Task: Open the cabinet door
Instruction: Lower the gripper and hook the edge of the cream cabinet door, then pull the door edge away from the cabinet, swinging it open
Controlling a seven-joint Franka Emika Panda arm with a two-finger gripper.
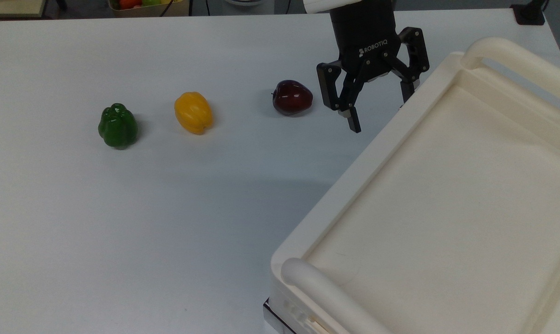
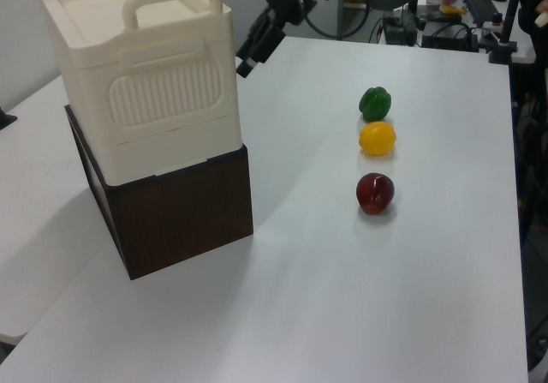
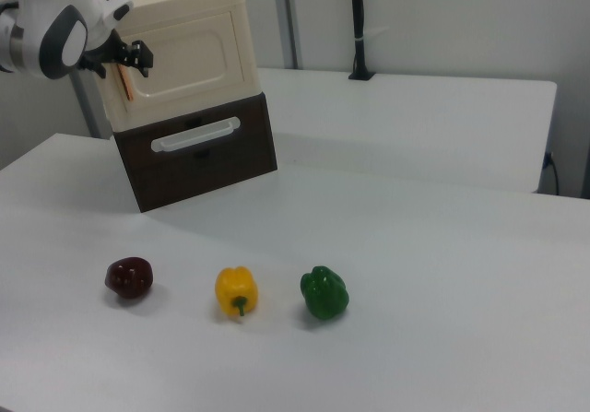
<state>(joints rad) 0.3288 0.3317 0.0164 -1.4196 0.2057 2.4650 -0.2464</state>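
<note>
I hold the pincer (image 1: 378,113) spread apart and empty just beside the cabinet (image 1: 447,195), its door (image 3: 189,57) facing it with the copper handle (image 3: 124,78) right at its tips, so I judge I'm lining up to grasp.

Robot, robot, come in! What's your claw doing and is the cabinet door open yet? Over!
Gripper open, empty, beside cabinet edge. Cabinet door shut, copper handle not yet gripped. Red apple close by on table, not blocking.
</note>
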